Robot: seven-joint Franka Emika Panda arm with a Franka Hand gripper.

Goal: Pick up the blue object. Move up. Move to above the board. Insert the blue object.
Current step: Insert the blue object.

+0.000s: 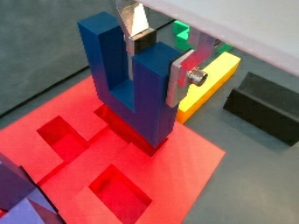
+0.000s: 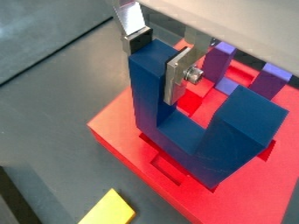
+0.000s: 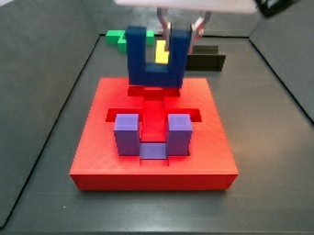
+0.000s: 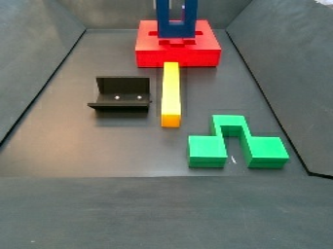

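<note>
The blue object (image 1: 122,87) is a dark blue U-shaped block held with its prongs up. Its base is just above a cut-out recess of the red board (image 1: 193,162). It is not seated yet. My gripper (image 1: 162,59) comes from above and is shut on one prong, with a silver finger on each side. This also shows in a wrist view (image 2: 158,59). In a side view the blue object (image 3: 139,64) hangs above the far part of the board (image 3: 98,156), with the gripper (image 3: 179,32) on one prong. In a side view (image 4: 176,27) it is held above the distant board (image 4: 150,49).
A lighter purple U-shaped block (image 3: 127,136) sits in the board's near recess. A yellow bar (image 4: 170,92), a green block (image 4: 235,144) and the black fixture (image 4: 120,95) lie on the grey floor beside the board. Dark walls enclose the floor.
</note>
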